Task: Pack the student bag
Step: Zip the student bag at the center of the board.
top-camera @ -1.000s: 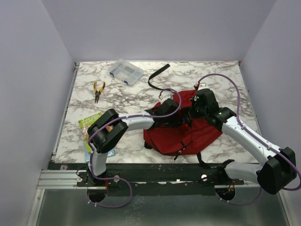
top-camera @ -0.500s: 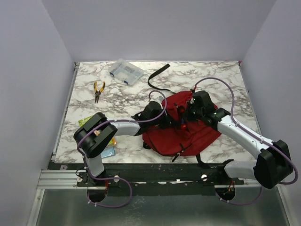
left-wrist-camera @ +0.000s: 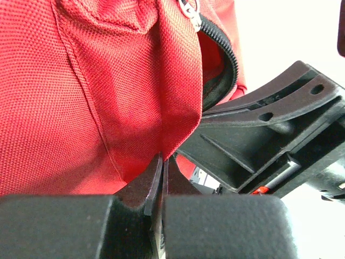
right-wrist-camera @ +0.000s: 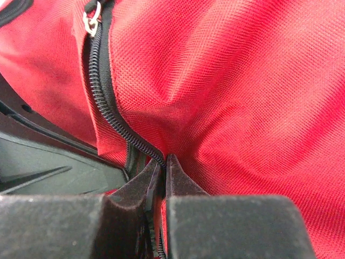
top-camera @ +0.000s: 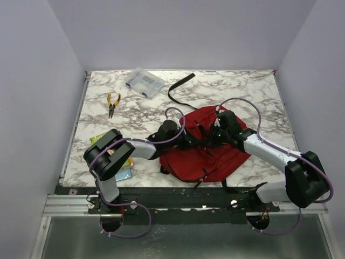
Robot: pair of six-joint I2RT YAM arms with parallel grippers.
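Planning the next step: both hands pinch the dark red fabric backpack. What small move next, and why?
Probably draw the left hand and right hand apart: each pinches the dark red fabric backpack near its part-open zip, which should widen the mouth.

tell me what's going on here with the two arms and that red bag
Both arms are on the red backpack in the middle of the table. The left pincer is shut on a fold of its fabric, and the right pincer nips the fabric right by the zip, which is partly open. The pliers and clear box lie at the far left, not packed.
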